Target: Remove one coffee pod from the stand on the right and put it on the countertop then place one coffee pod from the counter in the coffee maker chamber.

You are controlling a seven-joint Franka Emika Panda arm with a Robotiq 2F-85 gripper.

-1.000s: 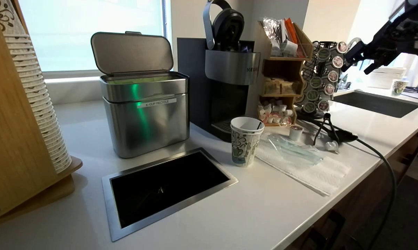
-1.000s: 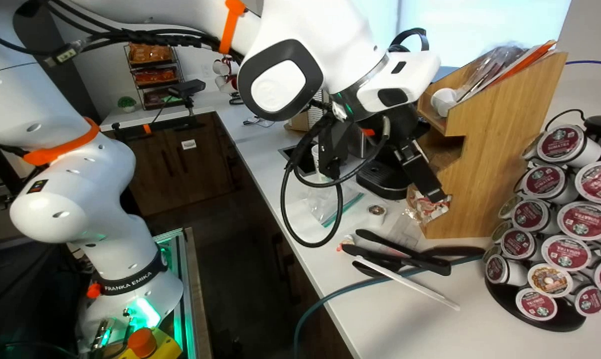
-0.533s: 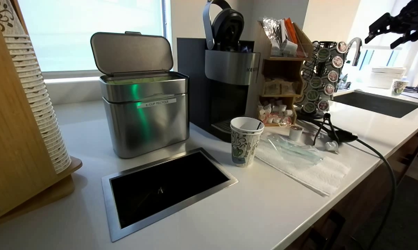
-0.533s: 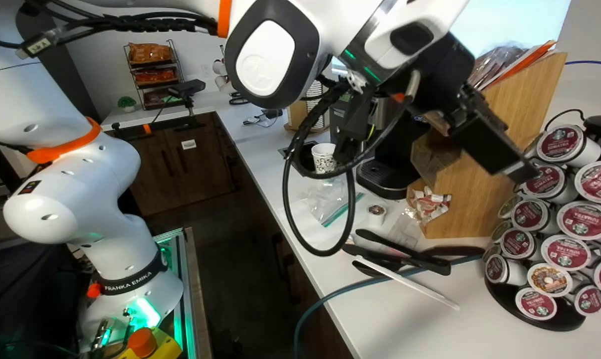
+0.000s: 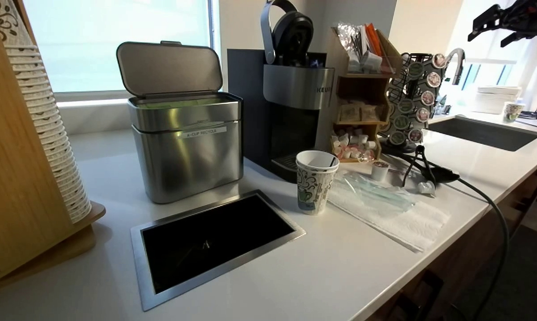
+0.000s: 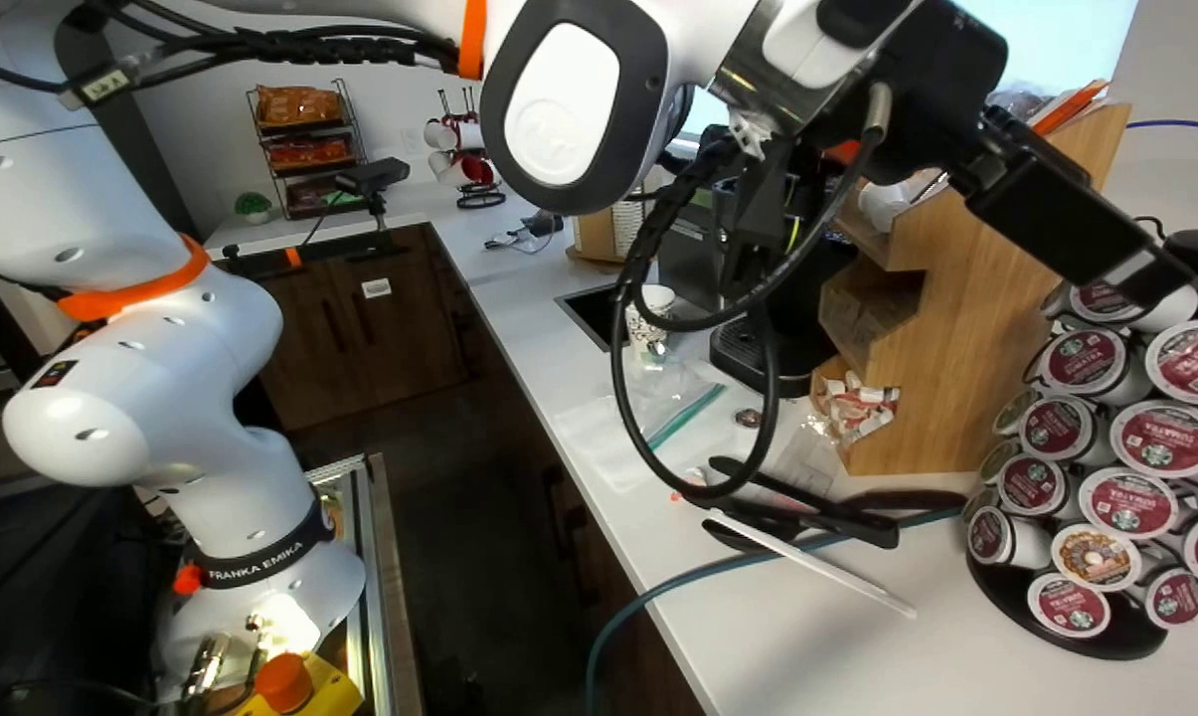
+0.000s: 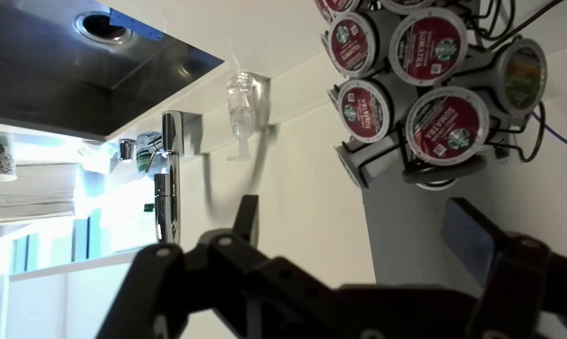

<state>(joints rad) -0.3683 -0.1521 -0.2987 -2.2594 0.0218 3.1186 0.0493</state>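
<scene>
In an exterior view, going left to right, there is the boxy black and silver coffee maker (image 5: 297, 89), its round black head (image 5: 293, 38) tipped up. Next, one small, white, brown-lidded pod (image 5: 379, 171) sits upright on the smooth white worktop (image 5: 326, 263). Then comes the tall, slim, dark wire stand (image 5: 413, 87), pointing straight up, with many round pods (image 5: 427, 98) on it. Last, up high, is the black two-fingered tool (image 5: 487, 40). Its fingers (image 7: 467, 238) are wide apart, with nothing between them. So here the stand is lower than the tool, and left of it. In the wrist view, red-lidded pods are nearer that view's right finger, not touching. I think the tool must go down and sideways to meet one pod.
</scene>
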